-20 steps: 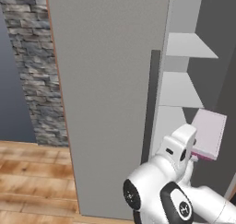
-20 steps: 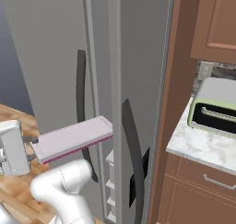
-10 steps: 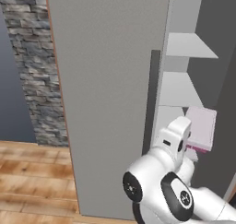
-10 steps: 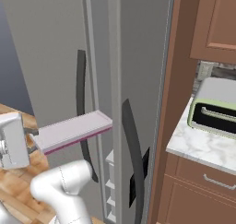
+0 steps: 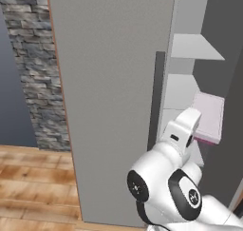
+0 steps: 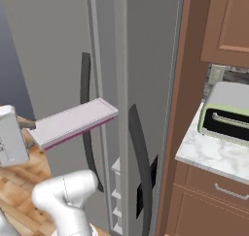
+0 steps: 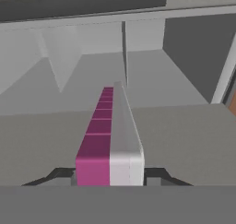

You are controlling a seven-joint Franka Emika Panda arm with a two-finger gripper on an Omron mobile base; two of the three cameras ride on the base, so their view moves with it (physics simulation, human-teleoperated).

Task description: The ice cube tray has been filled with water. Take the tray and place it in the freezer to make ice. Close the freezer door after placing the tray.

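To the left of the gripper stands the neighbouring door, closed so that its plain grey face and long dark handle sit close beside the arm; ahead and to the right of the tool lies the freezer with its white shelves. The jaws are clamped on one short end of the ice cube tray, which juts forward from the fingers like a plank, its far end pointing into the compartment. I judge the main risk to be tilt: the tray is held by one end alone, so any roll or dip of the wrist could spill the water, and a slack grip could let the long free end sag. A second risk is the tray's far corner catching a shelf edge or the door's inner edge if the arm pushes in off-line. The left base view shows the shelves and the tray's pale end still in front of them, past the robot's wrist, which the right base view hides behind the open freezer door. The right base view shows the tray's full length and level attitude. The hand view looks along the tray, revealing its magenta cells and the shelf surface below and beyond it.
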